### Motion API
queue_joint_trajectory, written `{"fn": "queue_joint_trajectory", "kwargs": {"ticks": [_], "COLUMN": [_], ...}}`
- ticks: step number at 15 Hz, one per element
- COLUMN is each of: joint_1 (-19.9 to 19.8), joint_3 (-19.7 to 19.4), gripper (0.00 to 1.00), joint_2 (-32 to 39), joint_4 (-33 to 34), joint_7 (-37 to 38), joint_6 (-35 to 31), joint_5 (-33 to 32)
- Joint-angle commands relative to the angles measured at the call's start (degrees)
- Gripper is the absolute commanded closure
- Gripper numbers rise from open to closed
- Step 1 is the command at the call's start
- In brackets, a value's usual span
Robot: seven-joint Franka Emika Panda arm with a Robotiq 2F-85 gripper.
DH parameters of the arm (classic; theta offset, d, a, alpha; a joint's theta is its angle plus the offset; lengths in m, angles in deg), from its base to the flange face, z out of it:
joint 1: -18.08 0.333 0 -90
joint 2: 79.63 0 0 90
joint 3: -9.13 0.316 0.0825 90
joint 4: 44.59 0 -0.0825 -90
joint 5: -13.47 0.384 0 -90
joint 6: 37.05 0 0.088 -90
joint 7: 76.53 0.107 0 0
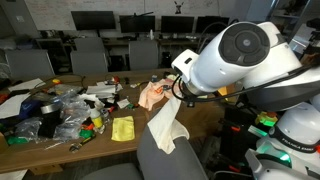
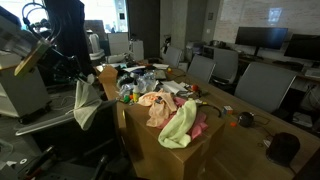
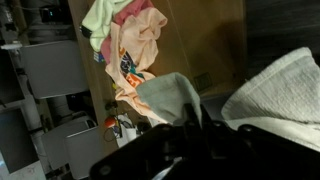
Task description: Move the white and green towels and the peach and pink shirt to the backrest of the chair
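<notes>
White towel hangs from the fingertips, pinched in the gripper, jaws clamped on a fold. The rest slants down from the tool toward the grey backrest; can't tell whether it touches. Peach shirt, green towel and pink shirt lie heaped on the table beyond the tool, well apart from it.

Risks for you:
- The grip looks like a small pinch, so a jerk may shed the cloth.
- Let go off-centre and the heavier hanging side will likely drag it off the rounded top.
- The peach shirt lies near the table edge and could slide off.
</notes>
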Motion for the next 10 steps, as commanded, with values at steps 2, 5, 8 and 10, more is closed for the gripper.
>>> {"fn": "queue_joint_trajectory", "kwargs": {"ticks": [2, 5, 8, 10], "joint_1": [2.8, 6.9, 12.1, 15.6], "joint_3": [-3.5, -7.7, -13.5, -17.3], "gripper": [0.96, 0.64, 0.39, 0.26], "joint_2": [6.2, 9.5, 11.9, 12.5], "joint_4": [2.2, 2.9, 3.8, 4.2], "joint_7": [3.2, 4.0, 2.6, 2.2], "joint_6": [8.6, 13.3, 16.9, 18.2], "joint_5": [-9.7, -13.5, -14.3, -13.6]}}
